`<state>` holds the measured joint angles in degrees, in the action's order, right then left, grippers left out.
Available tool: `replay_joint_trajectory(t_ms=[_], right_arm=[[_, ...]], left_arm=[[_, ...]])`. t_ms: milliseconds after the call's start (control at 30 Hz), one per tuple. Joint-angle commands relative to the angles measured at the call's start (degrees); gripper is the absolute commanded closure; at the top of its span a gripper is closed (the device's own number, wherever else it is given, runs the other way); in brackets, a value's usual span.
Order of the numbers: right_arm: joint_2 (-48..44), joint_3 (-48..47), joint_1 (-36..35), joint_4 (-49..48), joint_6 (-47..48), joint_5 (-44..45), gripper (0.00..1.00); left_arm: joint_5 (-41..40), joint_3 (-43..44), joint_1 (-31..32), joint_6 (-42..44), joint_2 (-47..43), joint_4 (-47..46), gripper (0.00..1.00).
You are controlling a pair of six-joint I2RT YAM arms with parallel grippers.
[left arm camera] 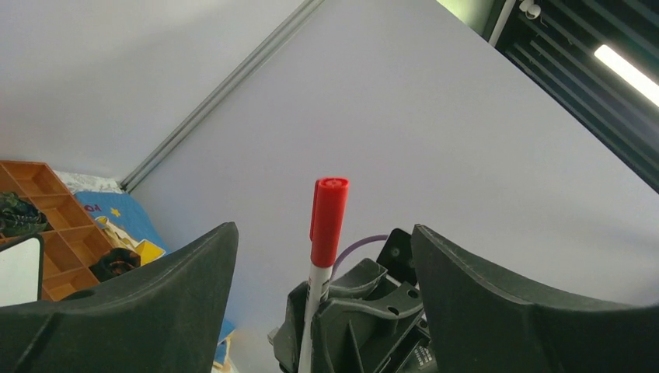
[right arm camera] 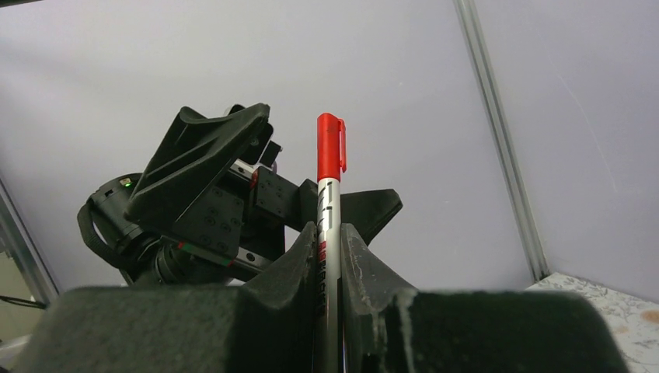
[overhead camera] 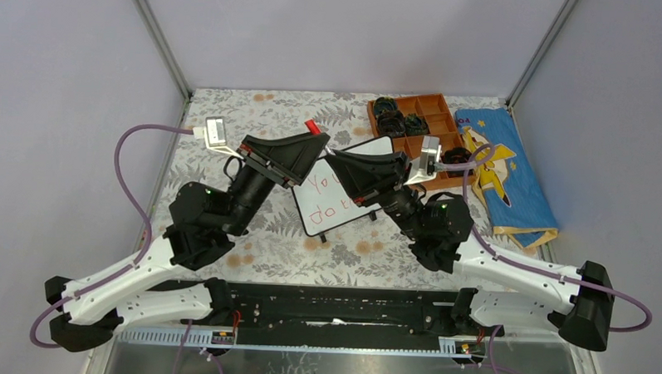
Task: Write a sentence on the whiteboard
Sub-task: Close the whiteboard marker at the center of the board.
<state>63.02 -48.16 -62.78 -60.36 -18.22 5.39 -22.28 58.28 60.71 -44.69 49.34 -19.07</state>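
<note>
The whiteboard (overhead camera: 336, 219) lies tilted at the middle of the table, its upper part hidden by both grippers. Of the red sentence (overhead camera: 321, 197) only "You" and "do t" show. My right gripper (right arm camera: 329, 233) is shut on a white marker (right arm camera: 327, 217) that points upward with a red cap (right arm camera: 330, 146) on its upper end. In the top view the right gripper (overhead camera: 333, 158) is over the board and the cap (overhead camera: 312, 126) sticks out beside my left gripper (overhead camera: 319, 142). My left gripper (left arm camera: 322, 233) is open, with its fingers wide apart either side of the marker (left arm camera: 326, 225).
A brown compartment tray (overhead camera: 417, 123) with dark objects stands at the back right, and also shows in the left wrist view (left arm camera: 47, 210). A blue printed cloth (overhead camera: 503, 172) lies to the right of it. The table has a floral cover (overhead camera: 230, 117). Walls enclose the sides and back.
</note>
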Motion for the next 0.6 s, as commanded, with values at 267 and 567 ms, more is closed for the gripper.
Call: replay_joint_trajectory(t_ms=[267,567], right_arm=[[-3.0,0.6,0.1,0.5,-0.9,-4.8,1.00],[-3.5,0.8,0.1,1.3,-0.8,-5.0,1.00]], left_arm=[[0.6,1.1,0.0,1.9,-1.2,-1.8,0.32],[0.7,0.4,-0.1,1.7,-2.0,-2.2,0.53]])
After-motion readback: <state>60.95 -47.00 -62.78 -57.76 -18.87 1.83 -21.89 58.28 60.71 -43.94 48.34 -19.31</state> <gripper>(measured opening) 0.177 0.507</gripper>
